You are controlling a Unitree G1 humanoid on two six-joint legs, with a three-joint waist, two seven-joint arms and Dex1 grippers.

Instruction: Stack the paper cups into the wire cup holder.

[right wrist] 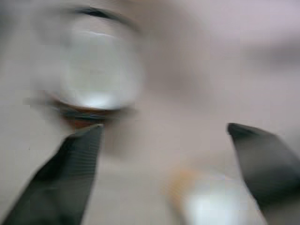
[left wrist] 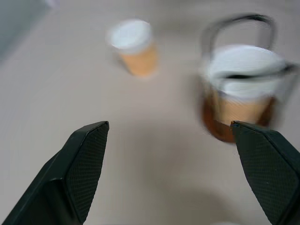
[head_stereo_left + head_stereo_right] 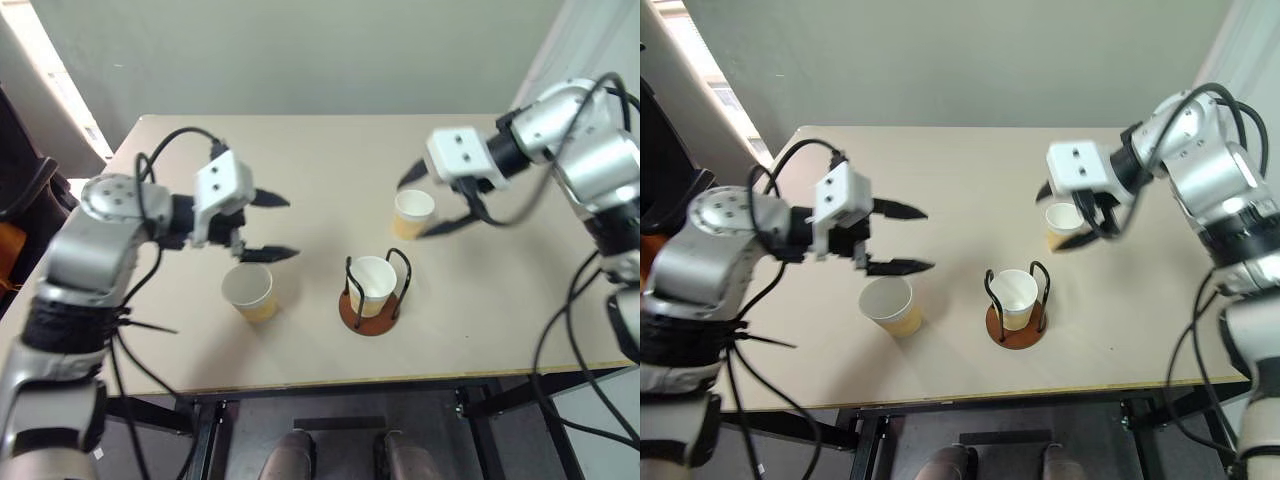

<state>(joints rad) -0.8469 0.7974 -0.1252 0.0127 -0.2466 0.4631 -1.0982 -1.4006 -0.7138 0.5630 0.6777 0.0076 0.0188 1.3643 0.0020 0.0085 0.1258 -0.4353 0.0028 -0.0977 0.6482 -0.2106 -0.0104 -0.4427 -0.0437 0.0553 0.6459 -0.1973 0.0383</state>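
You are looking down on a pale beige tabletop (image 3: 330, 160) with the wire cup holder (image 3: 374, 293), a round reddish-brown disc base with two thin black wire arches, standing upright near the front edge; take it as your landmark. No brand, label or writing can be read on any of these things.

One small tapered paper cup (image 3: 373, 283), white inside and pale yellow-tan outside, is sitting inside the holder between the arches, its mouth facing up and its long axis roughly vertical, narrow end down on the disc. A second paper cup (image 3: 249, 291) is standing on the table to the left of the holder, well apart from it, mouth up and leaning slightly. A third paper cup (image 3: 412, 213) is standing behind the holder and a little to its right, also mouth up.

Your left gripper (image 3: 272, 226) is hanging behind the left-hand cup, its two black fingers spread wide and pointing toward the holder, holding nothing. In the left wrist view the holder and the far cup are lying ahead between those fingers.

Your right gripper (image 3: 428, 203) is hanging well above the third cup, fingers spread wide and not yet around it; they are not touching it.
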